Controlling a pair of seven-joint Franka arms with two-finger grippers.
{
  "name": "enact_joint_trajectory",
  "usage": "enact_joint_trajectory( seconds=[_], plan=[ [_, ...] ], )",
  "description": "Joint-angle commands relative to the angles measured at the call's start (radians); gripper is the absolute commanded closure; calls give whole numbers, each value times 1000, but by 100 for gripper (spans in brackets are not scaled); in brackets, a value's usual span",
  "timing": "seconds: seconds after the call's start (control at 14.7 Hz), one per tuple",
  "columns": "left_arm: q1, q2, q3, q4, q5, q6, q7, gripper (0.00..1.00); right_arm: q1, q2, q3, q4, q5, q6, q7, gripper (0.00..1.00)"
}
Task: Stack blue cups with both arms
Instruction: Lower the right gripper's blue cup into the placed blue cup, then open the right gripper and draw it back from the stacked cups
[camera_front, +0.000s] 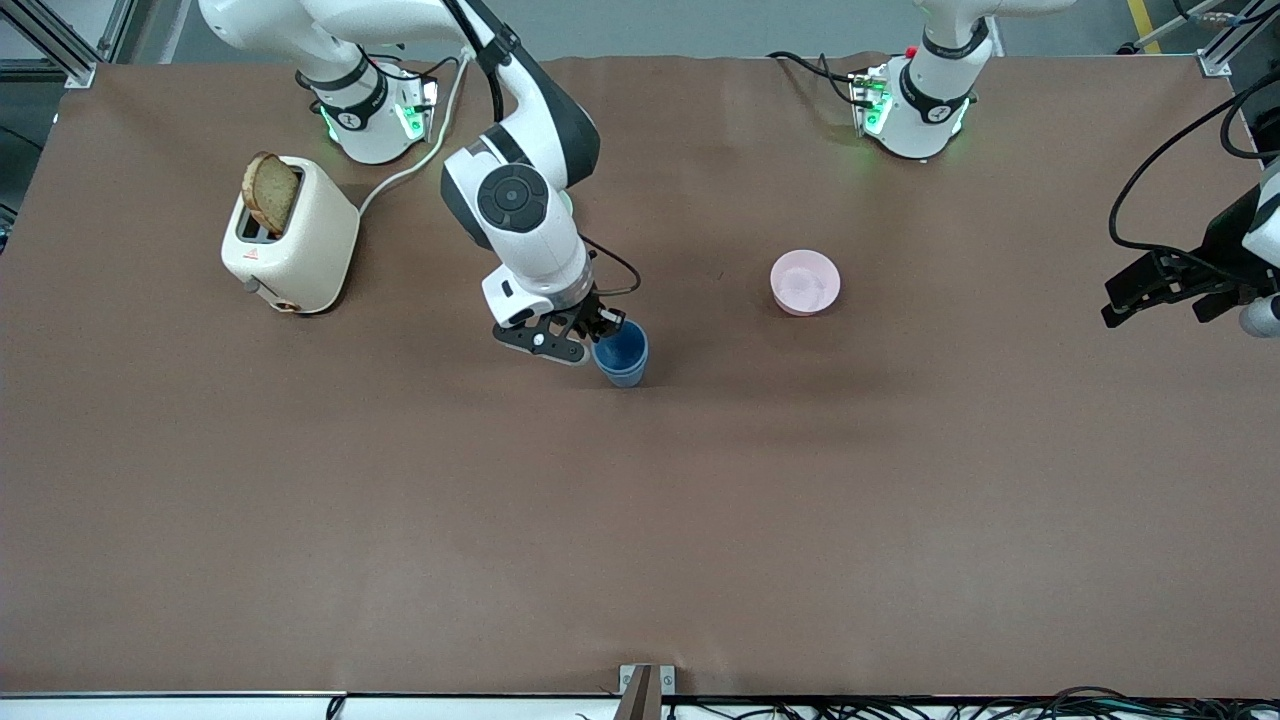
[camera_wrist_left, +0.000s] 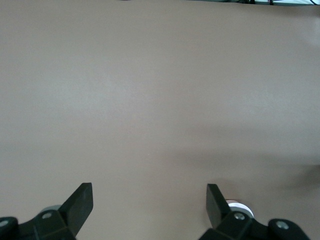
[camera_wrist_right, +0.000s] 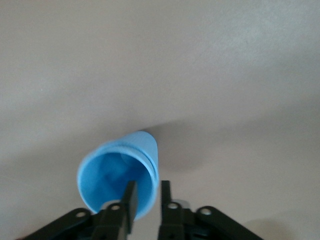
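A blue cup (camera_front: 621, 352) stands upright on the brown table, near the middle. In the right wrist view (camera_wrist_right: 116, 175) a second rim shows just under its top rim, as of two cups nested. My right gripper (camera_front: 600, 335) is above the cup's rim. One finger (camera_wrist_right: 131, 200) is over the cup's mouth and the other (camera_wrist_right: 166, 197) outside, and the gripper is opening. My left gripper (camera_front: 1110, 305) hangs open and empty over the left arm's end of the table. Its view (camera_wrist_left: 150, 192) shows bare table only.
A pink bowl (camera_front: 805, 282) sits beside the cup, toward the left arm's end. A cream toaster (camera_front: 295, 245) with a slice of bread (camera_front: 270, 192) in it stands toward the right arm's end, its cord running to the right arm's base.
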Motion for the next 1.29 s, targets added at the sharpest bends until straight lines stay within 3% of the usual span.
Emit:
enact_joint_trajectory(
  seconds=[0.0, 0.27, 0.54, 1.02, 1.22],
  plan=[
    [-3, 4, -4, 25, 0, -24, 21, 0, -6, -20, -8, -1, -34, 1, 17, 21],
    [0, -11, -31, 27, -7, -27, 12, 0, -95, -158, -34, -6, -41, -90, 11, 13],
    [5, -14, -33, 27, 3, -45, 12, 0, -250, -301, -34, -8, -202, -258, -35, 6],
    [32, -12, -73, 56, 8, -96, 16, 0, -575, -442, -34, 0, -207, -449, -529, 4],
    [45, -11, -74, 54, -6, -93, 10, 0, -684, -456, -34, 67, -195, -527, -705, 1]
  ],
)
